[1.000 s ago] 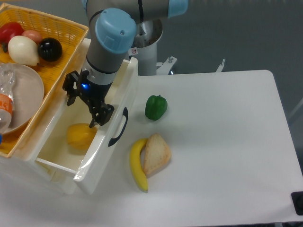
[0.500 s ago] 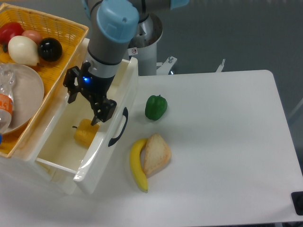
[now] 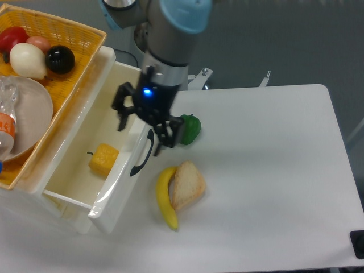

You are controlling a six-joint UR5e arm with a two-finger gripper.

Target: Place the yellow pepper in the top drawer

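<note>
The yellow pepper [image 3: 103, 160] lies on its side on the floor of the open top drawer [image 3: 117, 191], a cream-white drawer with a curved black handle [image 3: 143, 153]. My gripper [image 3: 140, 138] is open and empty. It hangs above the drawer's front panel near the handle, to the right of and apart from the pepper. The arm hides part of the drawer's far right rim.
A green pepper [image 3: 189, 129] sits just right of the gripper, partly behind one finger. A banana [image 3: 164, 199] and a bread slice [image 3: 188, 185] lie in front of the drawer. A yellow wicker basket [image 3: 67, 28] with several foods and a plate [image 3: 33, 111] stands at the left.
The gripper let go of the yellow pepper, which settled on the drawer floor. The gripper then rose and moved right, from over the drawer to above its front panel.
</note>
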